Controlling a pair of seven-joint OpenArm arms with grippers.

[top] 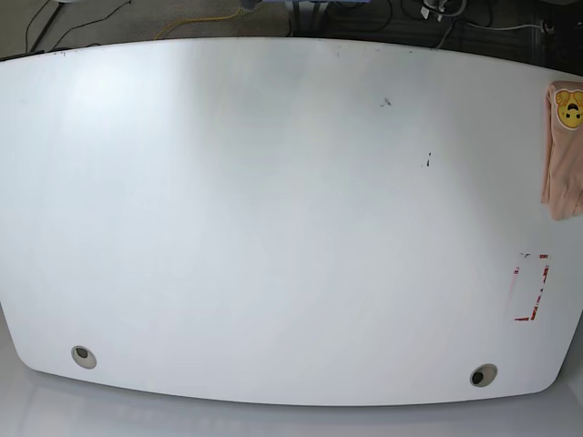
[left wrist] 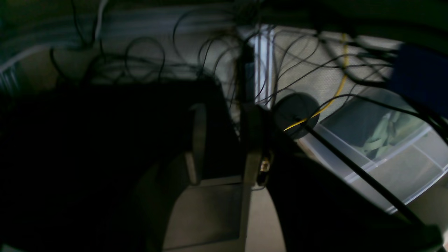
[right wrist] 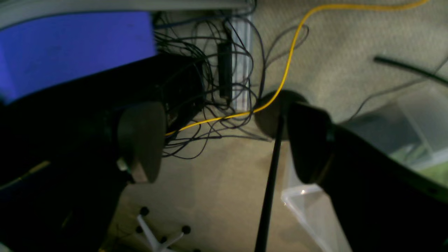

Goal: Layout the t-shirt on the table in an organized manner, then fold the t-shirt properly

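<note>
T-shirt (top: 563, 150) isn't in either wrist cam. The right tool (right wrist: 224, 140) gapes wide and empty over carpet and cables; the left tool (left wrist: 224, 150) sits narrow, gripping nothing. Only the base cam catches the shirt: bunched peach strip, yellow bear up, on the worktop's (top: 273, 228) far right edge.

The t-shirt (top: 562, 150) lies at the table's (top: 273, 228) far right edge; the marked rectangle (top: 530, 288) sits nearer, below it.

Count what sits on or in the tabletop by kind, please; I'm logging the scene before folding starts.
T-shirt, peach, bear print up, at the table's right edge: 1
Grommet holes: 2
Red-marked rectangle: 1
Total: 4
</note>
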